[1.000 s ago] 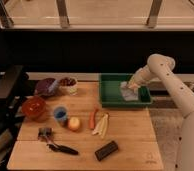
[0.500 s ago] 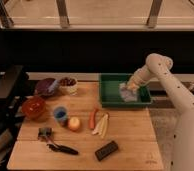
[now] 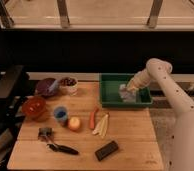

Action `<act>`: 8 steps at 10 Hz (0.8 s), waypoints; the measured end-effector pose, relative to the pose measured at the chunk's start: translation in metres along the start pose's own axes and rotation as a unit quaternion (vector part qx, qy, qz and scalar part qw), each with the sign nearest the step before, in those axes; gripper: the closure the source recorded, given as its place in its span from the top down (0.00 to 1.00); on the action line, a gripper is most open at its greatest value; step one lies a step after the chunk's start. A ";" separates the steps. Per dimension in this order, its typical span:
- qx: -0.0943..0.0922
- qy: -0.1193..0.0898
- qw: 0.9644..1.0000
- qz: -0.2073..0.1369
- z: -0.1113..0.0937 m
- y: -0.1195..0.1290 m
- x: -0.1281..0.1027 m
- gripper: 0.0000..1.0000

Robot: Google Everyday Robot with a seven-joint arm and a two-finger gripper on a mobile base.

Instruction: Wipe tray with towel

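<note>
In the camera view, the only one, the gripper is down inside the green tray, toward its right half, at the end of the white arm that reaches in from the right. The towel is a pale, crumpled wad directly under and just left of the claw, resting on the tray floor. Whether the claw is apart or clamped on the cloth cannot be told from here; the two blend together.

The towel looks light and limp. It should bunch and fold rather than push back, so it will likely drag along only if it is pinched at a thick gather or pressed flat from above. Its upper bunch, right beneath the claw, seems the best place to take hold. A grip on a loose corner would probably let the rest trail and skip over the surface.

The tray looks like stiff, smooth plastic, light enough that hard sideways strokes could shift it on the wooden table. The bare tray floor lies to the claw's left. Well away to its lower left sit an apple and a blue cup.
</note>
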 end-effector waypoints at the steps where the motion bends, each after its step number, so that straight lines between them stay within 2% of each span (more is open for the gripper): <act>1: 0.006 0.000 1.000 0.001 0.005 -0.004 0.002 0.00; 3: 0.018 0.004 1.000 0.003 0.010 -0.012 0.009 0.00; 6: 0.037 0.002 0.999 0.001 0.024 -0.042 0.011 0.00; 8: 0.037 -0.012 0.999 -0.011 0.038 -0.051 -0.004 0.00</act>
